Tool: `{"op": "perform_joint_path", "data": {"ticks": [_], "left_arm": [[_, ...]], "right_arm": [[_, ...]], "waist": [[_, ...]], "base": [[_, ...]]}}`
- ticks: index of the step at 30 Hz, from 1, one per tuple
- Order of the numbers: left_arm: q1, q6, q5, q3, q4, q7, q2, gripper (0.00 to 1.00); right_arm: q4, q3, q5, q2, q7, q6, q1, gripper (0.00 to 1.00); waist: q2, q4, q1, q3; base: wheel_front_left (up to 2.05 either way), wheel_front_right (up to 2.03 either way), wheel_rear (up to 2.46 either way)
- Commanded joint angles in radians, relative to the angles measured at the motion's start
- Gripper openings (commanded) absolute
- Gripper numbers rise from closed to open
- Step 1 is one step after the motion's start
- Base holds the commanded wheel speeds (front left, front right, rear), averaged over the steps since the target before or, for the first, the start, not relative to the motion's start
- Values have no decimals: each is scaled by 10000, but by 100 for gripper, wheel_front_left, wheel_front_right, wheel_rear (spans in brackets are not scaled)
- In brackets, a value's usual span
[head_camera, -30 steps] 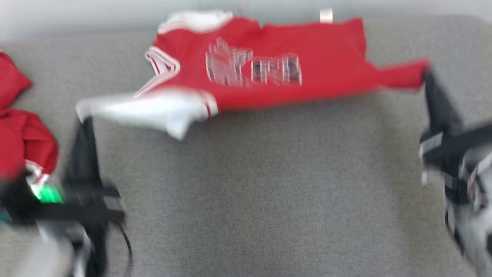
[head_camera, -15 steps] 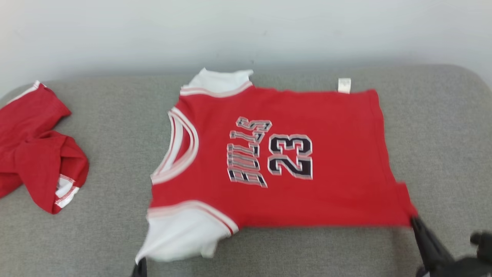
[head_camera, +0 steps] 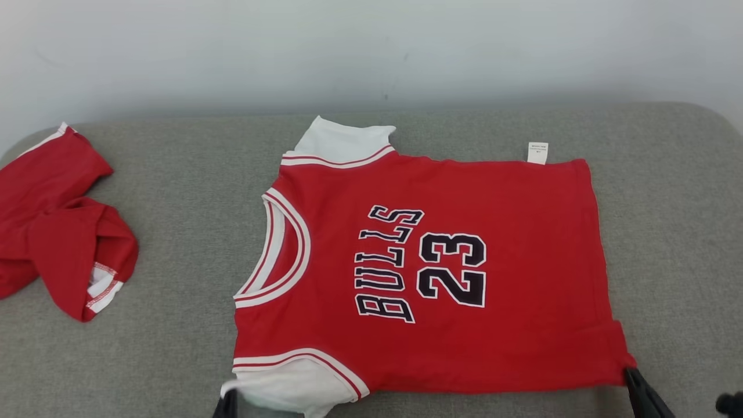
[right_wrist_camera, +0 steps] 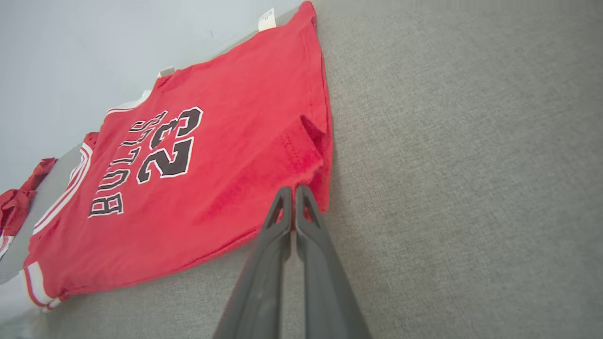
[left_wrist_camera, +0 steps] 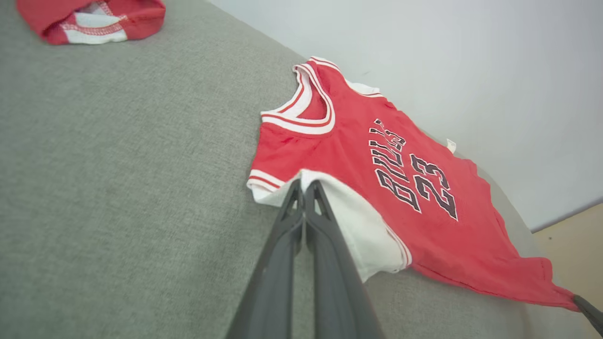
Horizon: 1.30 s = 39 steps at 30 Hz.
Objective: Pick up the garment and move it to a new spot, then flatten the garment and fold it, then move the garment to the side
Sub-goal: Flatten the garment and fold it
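Note:
The garment (head_camera: 511, 325) is a red jersey with white sleeves and "BULLS 23" on it. It is spread out on the grey cushion (head_camera: 174, 360), its near edge still held up, neck to the left. At the view's bottom edge, my left gripper (head_camera: 226, 404) is shut on the near white sleeve (left_wrist_camera: 358, 226); its tips (left_wrist_camera: 304, 187) pinch the cloth. My right gripper (head_camera: 634, 380) is shut on the near hem corner, with tips (right_wrist_camera: 293, 192) closed on the red fabric (right_wrist_camera: 226, 155). That right gripper (left_wrist_camera: 586, 308) also shows in the left wrist view, holding the stretched corner.
A second red garment (head_camera: 52, 232) lies crumpled at the cushion's far left. A pale wall (head_camera: 371, 52) runs behind the cushion. The cushion rounds off at the right, with beige floor (left_wrist_camera: 574, 245) beyond it.
The head camera has tilted, shifting the whole picture. The garment, held stretched and raised a second ago, is now lower, its near edge still held up. Both grippers stay shut on its near corners.

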Motion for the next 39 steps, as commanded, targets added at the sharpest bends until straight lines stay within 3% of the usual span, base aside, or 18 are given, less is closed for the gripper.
{"op": "perform_joint_path", "data": {"ticks": [1,7,14,22,29,30,31,32,39], "left_arm": [[-241,-37,73,-16,-57,19,71,0],[-1781,-436,704,-283,155,586,641,0],[-4270,-1027,964,-198,1258,1369,1173,0],[-6911,-1796,1181,-611,3573,2011,1062,0],[-8102,-2146,1432,-888,5623,1803,986,0],[-8345,-2149,1549,-899,6010,1480,938,0],[-8398,-2170,1590,-932,6199,1347,873,35],[-8428,-2195,1633,-979,6394,1212,806,100],[-8148,-2230,1732,-1020,6880,401,667,100]], "right_arm": [[-95,-6,110,68,31,-23,-184,0],[-334,-15,311,110,707,-23,-1108,0],[396,-111,243,137,1414,-23,-2533,0],[1417,210,15,40,1573,-23,-4223,0],[2460,788,-207,-155,1143,-23,-5304,0],[2676,941,-228,-210,861,-23,-5476,30],[2793,990,-204,-217,725,-23,-5513,100],[2873,1053,-194,-232,573,-23,-5535,100],[2885,1228,-225,-590,-303,-23,-4974,100]], "waist": [[0,-126,0,114],[0,-463,0,305],[0,-641,0,676],[0,-853,0,1317],[0,-1066,0,1606],[0,-1086,0,1609],[0,-1085,0,1579],[0,-1081,0,1533],[0,-926,0,1047]], "base": [[0,0,0],[0,0,0],[0,0,0],[0,0,0],[0,0,0],[0,0,0],[0,0,0],[0,0,0],[0,0,0]]}}
